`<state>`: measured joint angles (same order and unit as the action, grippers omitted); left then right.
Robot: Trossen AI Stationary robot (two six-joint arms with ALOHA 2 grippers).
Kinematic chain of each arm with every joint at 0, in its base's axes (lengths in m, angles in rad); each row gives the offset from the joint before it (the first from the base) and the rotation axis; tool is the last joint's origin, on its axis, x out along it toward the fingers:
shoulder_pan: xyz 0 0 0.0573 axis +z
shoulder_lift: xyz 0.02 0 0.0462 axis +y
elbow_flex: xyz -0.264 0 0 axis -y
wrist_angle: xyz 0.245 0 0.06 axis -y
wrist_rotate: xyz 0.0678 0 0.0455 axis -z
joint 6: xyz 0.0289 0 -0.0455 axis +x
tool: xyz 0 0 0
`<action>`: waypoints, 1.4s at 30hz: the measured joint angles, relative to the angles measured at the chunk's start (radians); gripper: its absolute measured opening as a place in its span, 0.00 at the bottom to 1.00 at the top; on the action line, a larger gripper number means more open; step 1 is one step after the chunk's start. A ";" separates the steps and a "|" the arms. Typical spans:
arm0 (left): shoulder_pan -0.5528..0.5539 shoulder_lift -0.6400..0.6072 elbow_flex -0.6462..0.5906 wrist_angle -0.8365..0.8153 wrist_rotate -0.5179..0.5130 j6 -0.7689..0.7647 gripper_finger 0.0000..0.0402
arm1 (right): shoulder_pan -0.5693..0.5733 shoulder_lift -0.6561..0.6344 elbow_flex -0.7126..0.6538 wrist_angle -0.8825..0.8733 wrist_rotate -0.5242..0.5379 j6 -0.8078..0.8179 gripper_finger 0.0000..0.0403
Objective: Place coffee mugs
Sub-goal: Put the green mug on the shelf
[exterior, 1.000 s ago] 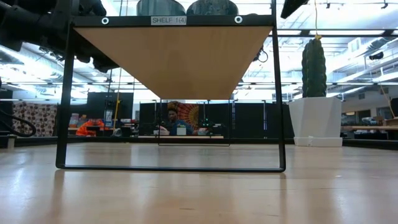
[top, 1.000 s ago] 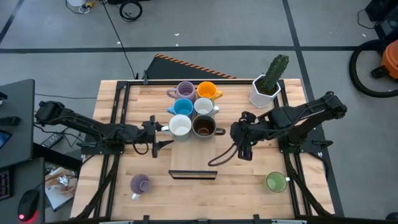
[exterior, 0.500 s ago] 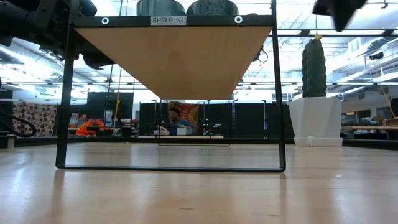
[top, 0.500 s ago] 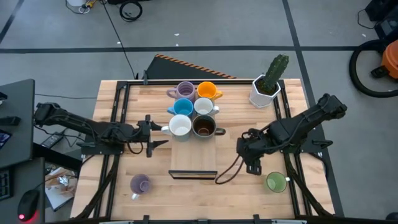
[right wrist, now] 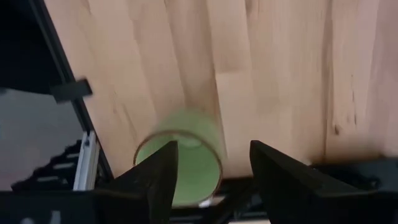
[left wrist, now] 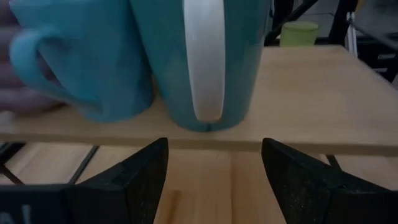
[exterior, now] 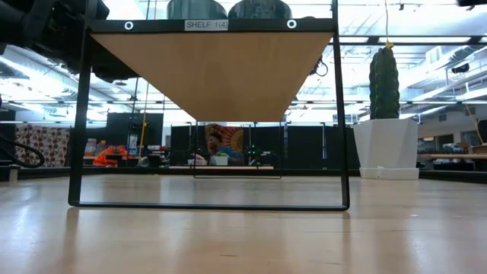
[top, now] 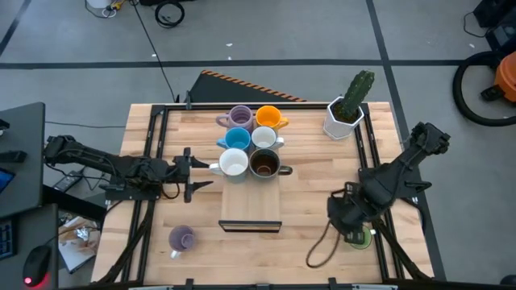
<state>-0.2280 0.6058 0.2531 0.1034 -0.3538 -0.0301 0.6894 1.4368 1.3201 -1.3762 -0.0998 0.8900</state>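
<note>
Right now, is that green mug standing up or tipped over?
Upright: the right wrist view looks down into the green mug through its round open mouth, between the open right gripper fingers.

A white pot with a green cactus (top: 347, 107) is standing at the far right corner of the wooden table (top: 306, 217) — well apart from a black-framed wooden shelf (top: 251, 211) sitting mid-table. Beyond the table, a black cable (top: 153, 48) is trailing across the grey floor — and an orange-striped board (top: 242, 85) is lying there.

Right tool (top: 352, 235) hangs well above the table, fingers spread (left tool (top: 196, 171) likewise).
</note>
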 joint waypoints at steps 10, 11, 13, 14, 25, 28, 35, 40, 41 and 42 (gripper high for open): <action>-0.001 -0.005 0.000 -0.007 0.035 -0.040 0.66 | 0.204 0.000 -0.077 0.081 -0.022 0.307 0.47; -0.001 -0.005 0.000 -0.007 0.053 -0.045 0.66 | 0.224 0.000 -0.100 0.122 -0.049 0.343 0.47; -0.001 -0.005 0.000 -0.007 0.087 -0.058 0.66 | 0.261 0.001 -0.145 0.194 -0.100 0.404 0.46; -0.001 -0.004 0.000 -0.006 0.098 -0.061 0.66 | 0.278 0.002 -0.163 0.209 -0.122 0.430 0.46; -0.001 -0.004 0.000 -0.005 0.130 -0.108 0.66 | 0.340 0.001 -0.264 0.148 -0.163 0.532 0.45; -0.001 -0.004 0.000 -0.004 0.141 -0.119 0.66 | 0.345 0.000 -0.283 0.160 -0.152 0.505 0.46; -0.001 -0.004 0.000 -0.004 0.175 -0.149 0.66 | 0.358 0.001 -0.294 0.173 -0.134 0.474 0.46; -0.001 -0.004 0.000 -0.004 0.176 -0.164 0.66 | 0.377 0.001 -0.294 0.192 -0.140 0.476 0.45; -0.001 -0.004 0.000 -0.004 0.176 -0.166 0.66 | 0.386 0.001 -0.294 0.193 -0.146 0.481 0.45; -0.001 -0.004 0.000 -0.004 0.176 -0.168 0.66 | 0.399 0.001 -0.294 0.193 -0.139 0.490 0.45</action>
<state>-0.2295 0.6014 0.2531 0.0994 -0.1780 -0.1978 1.0887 1.4380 1.0256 -1.1831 -0.2390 1.3799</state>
